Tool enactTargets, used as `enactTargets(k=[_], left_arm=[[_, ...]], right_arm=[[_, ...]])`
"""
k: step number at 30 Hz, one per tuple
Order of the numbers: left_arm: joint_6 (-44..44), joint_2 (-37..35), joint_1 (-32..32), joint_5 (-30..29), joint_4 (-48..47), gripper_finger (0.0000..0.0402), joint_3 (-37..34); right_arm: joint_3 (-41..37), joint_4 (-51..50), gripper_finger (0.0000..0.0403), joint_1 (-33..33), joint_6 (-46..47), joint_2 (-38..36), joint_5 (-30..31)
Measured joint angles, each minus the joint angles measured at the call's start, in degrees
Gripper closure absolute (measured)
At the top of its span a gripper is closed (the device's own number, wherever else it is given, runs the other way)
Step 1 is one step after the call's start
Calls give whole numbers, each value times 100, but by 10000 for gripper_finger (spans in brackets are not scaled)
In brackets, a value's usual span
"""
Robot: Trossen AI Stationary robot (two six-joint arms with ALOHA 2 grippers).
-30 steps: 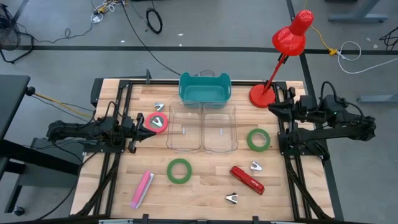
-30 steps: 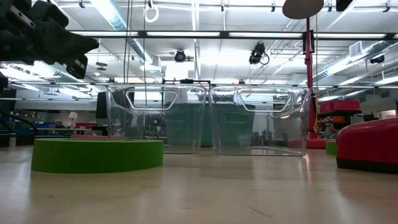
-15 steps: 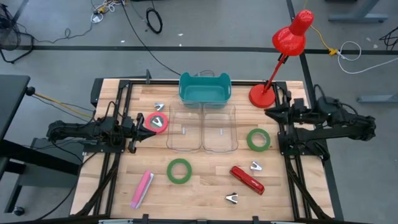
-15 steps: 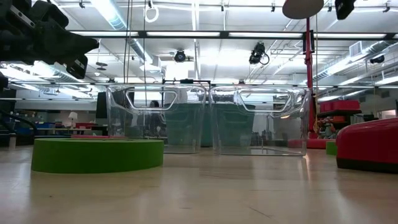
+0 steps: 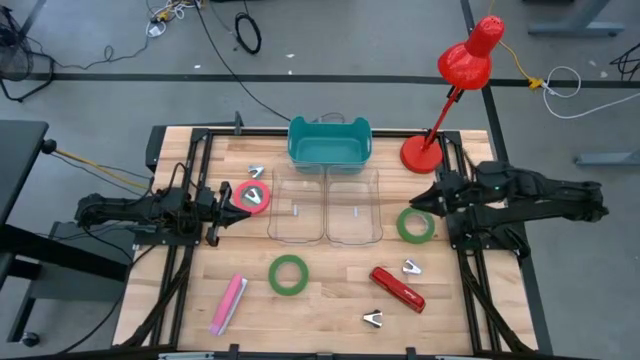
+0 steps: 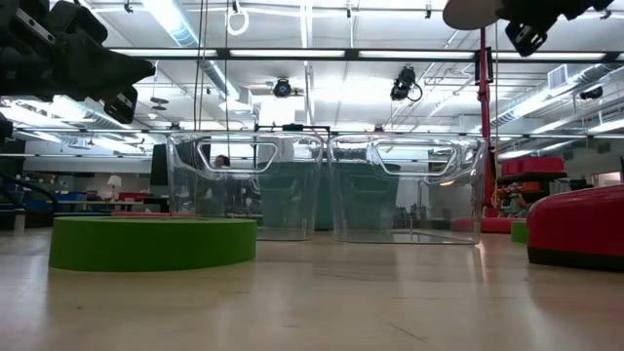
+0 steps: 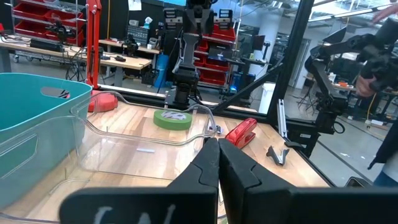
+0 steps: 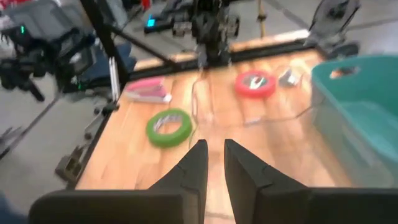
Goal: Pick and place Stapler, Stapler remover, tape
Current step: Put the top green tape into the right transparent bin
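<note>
Now right gripper (image 5: 422, 199) farther left than before — over green tape roll (image 5: 415, 224), fingers narrowly parted; left gripper (image 5: 228, 212) unmoved beside red-pink roll (image 5: 252, 196), fingers together.

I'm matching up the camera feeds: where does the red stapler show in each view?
High view: the red stapler lies at the table's front right, in front of the clear bins.
Low view: the stapler is at the right edge, cut off.
Left wrist view: the stapler is right of centre, beyond the bins.
Right wrist view: not in it.
Shared landmark: the clear bins.
</note>
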Motion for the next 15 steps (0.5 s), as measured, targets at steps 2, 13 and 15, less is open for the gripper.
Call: enactTargets(k=[2, 13, 15], left_arm=[[-2, 0, 0, 0, -2, 399, 2], [-2, 2, 0, 0, 0, 399, 2], [1, 1, -2, -1, 0, 399, 2]], right_arm=[[0, -186, 346, 1, -1, 96, -27], [0, -1293, 346, 0, -44, 564, -138], [0, -1291, 346, 0, -44, 640, -265]])
